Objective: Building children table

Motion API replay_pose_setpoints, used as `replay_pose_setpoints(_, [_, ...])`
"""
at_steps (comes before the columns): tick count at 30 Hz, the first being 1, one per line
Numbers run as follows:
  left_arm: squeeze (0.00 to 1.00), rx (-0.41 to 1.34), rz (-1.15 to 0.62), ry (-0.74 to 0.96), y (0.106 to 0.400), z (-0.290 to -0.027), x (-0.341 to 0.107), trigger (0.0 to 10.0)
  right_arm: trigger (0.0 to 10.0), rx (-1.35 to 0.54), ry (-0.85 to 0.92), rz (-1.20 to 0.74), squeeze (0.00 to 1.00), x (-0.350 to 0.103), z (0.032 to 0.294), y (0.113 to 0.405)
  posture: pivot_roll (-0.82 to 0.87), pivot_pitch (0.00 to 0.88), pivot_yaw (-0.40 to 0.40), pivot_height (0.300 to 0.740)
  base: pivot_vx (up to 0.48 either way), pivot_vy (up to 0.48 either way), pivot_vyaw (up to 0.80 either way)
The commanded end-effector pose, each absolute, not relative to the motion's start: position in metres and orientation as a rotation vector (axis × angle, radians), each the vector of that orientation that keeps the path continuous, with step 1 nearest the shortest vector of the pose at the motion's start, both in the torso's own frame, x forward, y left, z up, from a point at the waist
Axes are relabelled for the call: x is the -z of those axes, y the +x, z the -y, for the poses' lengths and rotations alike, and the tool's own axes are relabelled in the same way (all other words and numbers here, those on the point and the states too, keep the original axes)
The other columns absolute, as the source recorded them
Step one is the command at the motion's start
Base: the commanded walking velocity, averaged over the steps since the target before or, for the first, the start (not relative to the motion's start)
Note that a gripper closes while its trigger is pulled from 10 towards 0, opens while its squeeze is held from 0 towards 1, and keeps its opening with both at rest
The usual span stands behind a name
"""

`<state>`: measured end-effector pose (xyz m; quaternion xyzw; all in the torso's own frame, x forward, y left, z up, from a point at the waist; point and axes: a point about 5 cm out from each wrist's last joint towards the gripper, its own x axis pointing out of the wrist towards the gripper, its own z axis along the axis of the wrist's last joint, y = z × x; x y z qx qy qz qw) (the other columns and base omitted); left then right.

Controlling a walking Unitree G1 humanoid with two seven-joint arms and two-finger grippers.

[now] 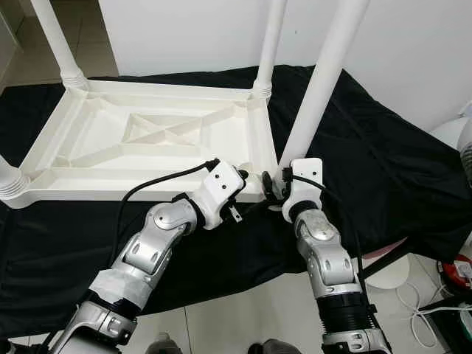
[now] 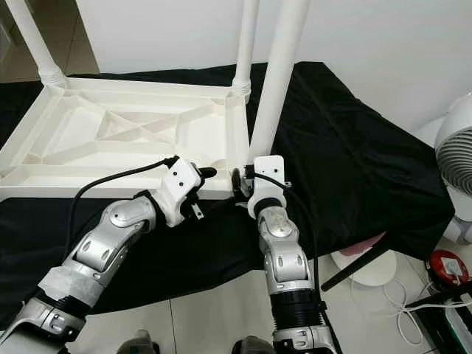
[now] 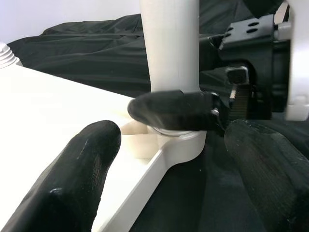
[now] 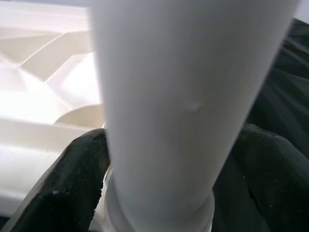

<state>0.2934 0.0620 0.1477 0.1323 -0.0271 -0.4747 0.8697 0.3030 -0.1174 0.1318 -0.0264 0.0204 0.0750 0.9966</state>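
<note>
Two end effectors: right clamped round white leg, left spread beside it.

White table; black cloth — plain, seemingly; silver arms.

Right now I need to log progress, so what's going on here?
The robot is assembling a white children's table, upside down on a black cloth. The right gripper is closed around the base of the near-right leg at its corner socket. The left gripper is open, just beside that corner.
</note>
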Motion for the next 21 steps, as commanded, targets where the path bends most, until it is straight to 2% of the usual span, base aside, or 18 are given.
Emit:
replay_pose_setpoints(1, [0.0, 1.005, 0.055, 0.28, 0.292, -0.063, -0.146, 10.0, 10.0, -0.193, -0.056, -0.037, 0.0, -0.132, 0.122, 0.302, 0.03, 0.0, -0.035, 0.74, 0.0, 0.0, 0.0])
replay_pose_setpoints(9, [0.0, 1.008, 0.052, 0.272, 0.29, -0.062, -0.145, 10.0, 10.0, -0.402, -0.092, 0.024, 0.0, -0.14, 0.135, 0.308, 0.03, 0.0, -0.034, 0.74, 0.0, 0.0, 0.0])
replay_pose_setpoints(14, [0.0, 1.017, 0.05, 0.273, 0.288, -0.06, -0.144, 10.0, 10.0, -0.477, -0.11, 0.033, 0.0, -0.141, 0.136, 0.311, 0.03, 0.0, -0.032, 0.74, 0.0, 0.0, 0.0])
replay_pose_setpoints(15, [0.0, 1.029, 0.053, 0.275, 0.288, -0.059, -0.145, 10.0, 10.0, -0.56, -0.143, 0.025, 0.0, -0.139, 0.136, 0.318, 0.04, 0.0, -0.028, 0.74, 0.0, 0.0, 0.0])
replay_pose_setpoints(17, [0.0, 1.029, 0.053, 0.275, 0.288, -0.059, -0.145, 10.0, 10.0, -0.56, -0.143, 0.025, 0.0, -0.139, 0.136, 0.318, 0.04, 0.0, -0.028, 0.74, 0.0, 0.0, 0.0])
replay_pose_setpoints(21, [0.0, 1.036, 0.058, 0.283, 0.289, -0.058, -0.146, 10.0, 10.0, -0.678, -0.174, -0.009, 0.0, -0.133, 0.132, 0.328, 0.04, 0.0, -0.019, 0.74, 0.0, 0.0, 0.0])
